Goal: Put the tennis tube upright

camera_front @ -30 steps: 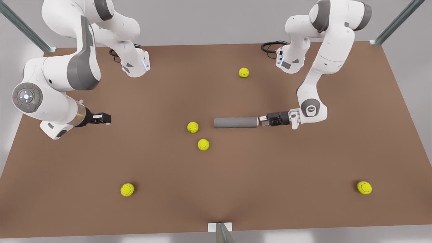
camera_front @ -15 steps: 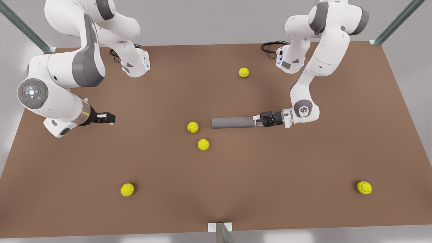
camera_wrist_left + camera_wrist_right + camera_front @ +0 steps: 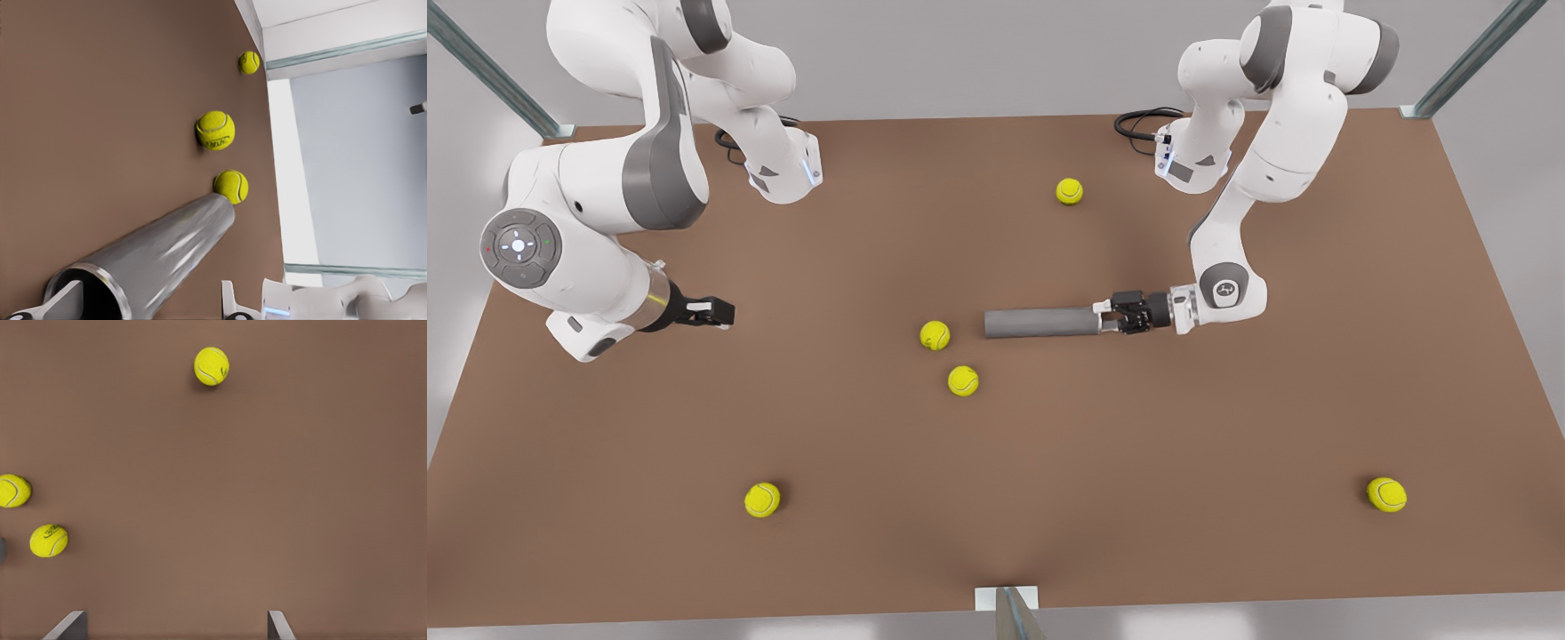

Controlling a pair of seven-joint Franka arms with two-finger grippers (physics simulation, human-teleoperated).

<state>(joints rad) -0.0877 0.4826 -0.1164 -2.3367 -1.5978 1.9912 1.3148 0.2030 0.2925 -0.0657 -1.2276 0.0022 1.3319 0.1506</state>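
Left tool (image 3: pixel 1104 317) at the tennis tube's (image 3: pixel 1040 322) rim; right tool (image 3: pixel 713 313) waits apart.

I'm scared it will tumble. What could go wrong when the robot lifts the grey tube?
The left tool reaches only the rim end of the tennis tube, so the lying tube might slip or swing. It could also roll into the nearest tennis ball. The right tool waits open, far off.
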